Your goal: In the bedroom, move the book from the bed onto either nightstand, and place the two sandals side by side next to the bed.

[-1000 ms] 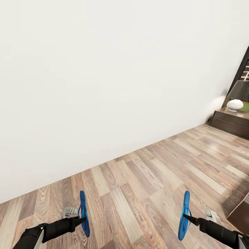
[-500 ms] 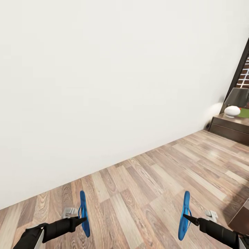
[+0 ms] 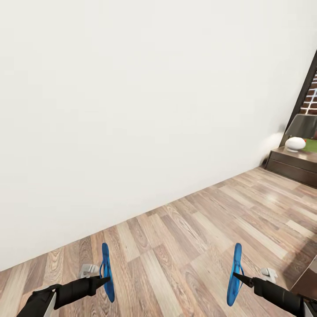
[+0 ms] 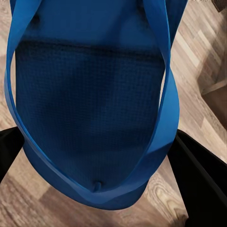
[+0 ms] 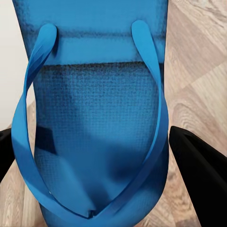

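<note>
The left hand [image 3: 105,279], black and slim-fingered, is closed on a flat bright blue sandal [image 3: 106,273], which stands on edge above the brown wood-plank floor [image 3: 176,237]; in the left wrist view the sandal [image 4: 94,99] sits between the dark fingers [image 4: 201,182], strap side toward the camera. A plain white wall [image 3: 141,101] rises behind. The right hand [image 3: 237,276] is likewise clamped on the second blue sandal [image 3: 235,275], also on edge; in the right wrist view it [image 5: 97,127] lies between the black fingers [image 5: 201,170]. At far right, a low glossy dark-brown nightstand [image 3: 293,164] carries a white round-based lamp [image 3: 295,143] beside a black window frame [image 3: 307,83].
</note>
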